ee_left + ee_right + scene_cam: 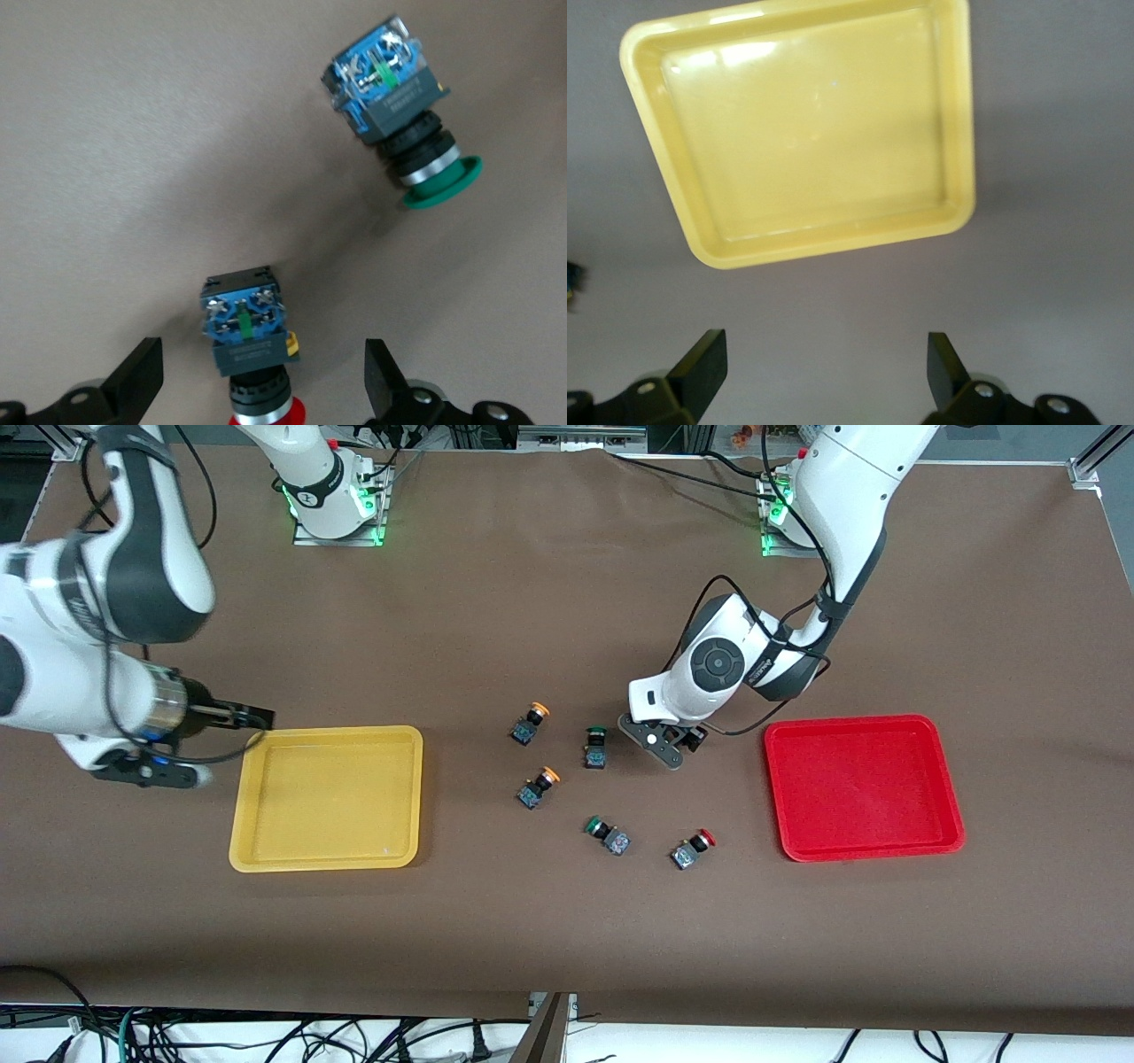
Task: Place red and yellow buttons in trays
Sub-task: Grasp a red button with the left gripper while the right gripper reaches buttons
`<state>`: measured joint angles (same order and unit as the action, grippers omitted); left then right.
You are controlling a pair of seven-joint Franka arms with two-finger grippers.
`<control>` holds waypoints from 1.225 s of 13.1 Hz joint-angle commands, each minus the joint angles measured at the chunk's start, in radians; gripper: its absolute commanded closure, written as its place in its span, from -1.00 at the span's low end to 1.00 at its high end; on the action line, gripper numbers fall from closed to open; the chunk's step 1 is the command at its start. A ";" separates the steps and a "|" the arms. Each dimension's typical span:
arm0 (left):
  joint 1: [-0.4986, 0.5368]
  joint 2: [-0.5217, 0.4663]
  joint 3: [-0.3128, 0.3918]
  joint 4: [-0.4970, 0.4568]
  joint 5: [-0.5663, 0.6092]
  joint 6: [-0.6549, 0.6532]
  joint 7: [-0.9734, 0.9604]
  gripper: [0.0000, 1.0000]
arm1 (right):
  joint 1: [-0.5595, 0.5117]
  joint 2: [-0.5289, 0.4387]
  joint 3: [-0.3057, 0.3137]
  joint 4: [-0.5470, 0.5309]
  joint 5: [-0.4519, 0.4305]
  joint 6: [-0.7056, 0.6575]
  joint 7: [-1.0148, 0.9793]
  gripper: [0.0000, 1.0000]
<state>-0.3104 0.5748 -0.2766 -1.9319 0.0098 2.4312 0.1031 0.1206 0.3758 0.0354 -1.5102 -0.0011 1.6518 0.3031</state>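
Two yellow-capped buttons and one red-capped button lie on the table between the yellow tray and the red tray. Both trays hold nothing. My left gripper is open, low over the table beside the red tray. In the left wrist view it straddles a second red-capped button without touching it; my hand hides that button in the front view. My right gripper is open and empty, over the table by the yellow tray's corner, which shows in the right wrist view.
Two green-capped switches lie among the buttons: one close beside my left gripper, also in the left wrist view, and one nearer the front camera. Brown paper covers the table.
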 commanded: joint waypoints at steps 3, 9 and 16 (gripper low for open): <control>-0.015 0.022 0.011 -0.009 0.065 0.057 -0.005 -1.00 | 0.144 0.090 -0.005 0.012 0.033 0.130 0.299 -1.00; -0.013 0.031 0.011 -0.009 0.100 0.072 0.000 -0.35 | 0.324 0.224 -0.005 0.012 0.033 0.339 0.660 -1.00; -0.012 0.030 0.011 -0.009 0.127 0.072 -0.002 0.57 | 0.471 0.351 -0.005 -0.001 0.033 0.529 0.915 -1.00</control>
<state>-0.3148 0.6029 -0.2733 -1.9398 0.1176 2.4911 0.1040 0.5653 0.7070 0.0391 -1.5124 0.0213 2.1478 1.1732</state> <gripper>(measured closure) 0.533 0.000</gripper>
